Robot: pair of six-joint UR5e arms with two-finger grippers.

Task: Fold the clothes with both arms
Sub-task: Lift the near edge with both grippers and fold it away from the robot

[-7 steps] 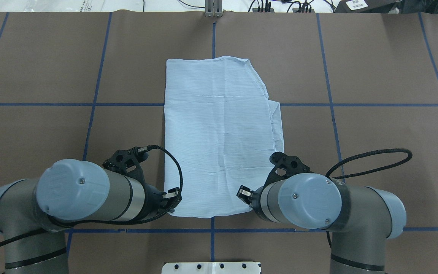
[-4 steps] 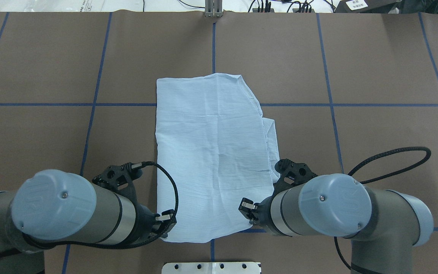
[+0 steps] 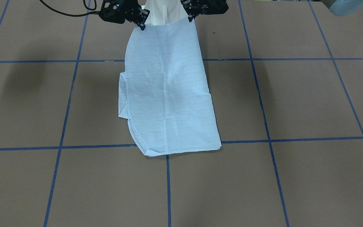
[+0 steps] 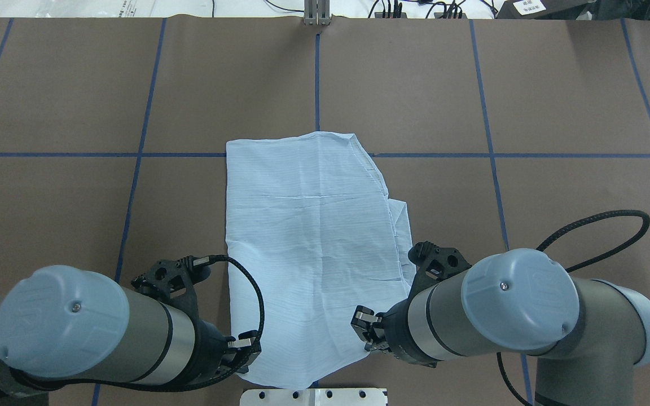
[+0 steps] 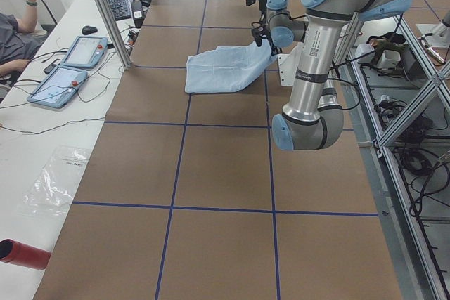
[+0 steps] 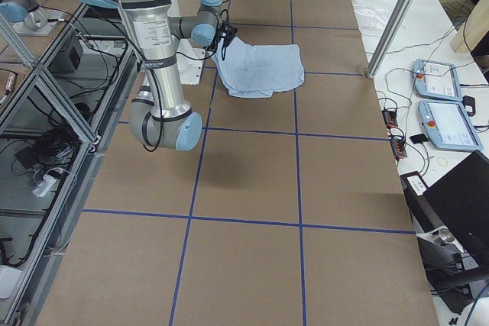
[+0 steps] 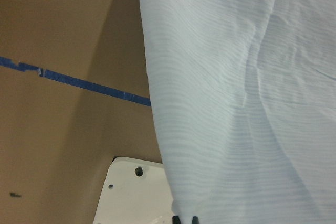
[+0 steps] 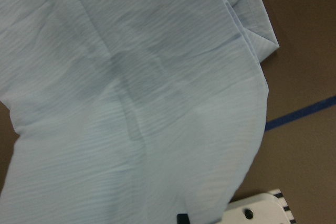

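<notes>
The light blue striped shirt [image 4: 313,254], folded into a long rectangle, has its far part lying on the brown table [image 4: 77,101]. Its near edge is lifted off the table. My left gripper [image 4: 244,352] is shut on the near left corner. My right gripper [image 4: 367,332] is shut on the near right corner. In the front-facing view the shirt [image 3: 169,94] hangs from the left gripper [image 3: 189,18] and the right gripper [image 3: 143,26]. A folded layer sticks out along the shirt's right side [image 4: 401,225]. Both wrist views show cloth [image 7: 236,103] [image 8: 131,103].
The white base plate [image 4: 313,396] sits at the table's near edge, just under the lifted shirt edge. Blue tape lines [image 4: 48,154] grid the table. A side bench with tablets [image 5: 70,68] and a seated person [image 5: 17,40] runs along the far side.
Both arms have pulled back toward the robot's base and dragged the shirt with them. Its far edge has slid nearer and its near edge now hangs over the base plate.
</notes>
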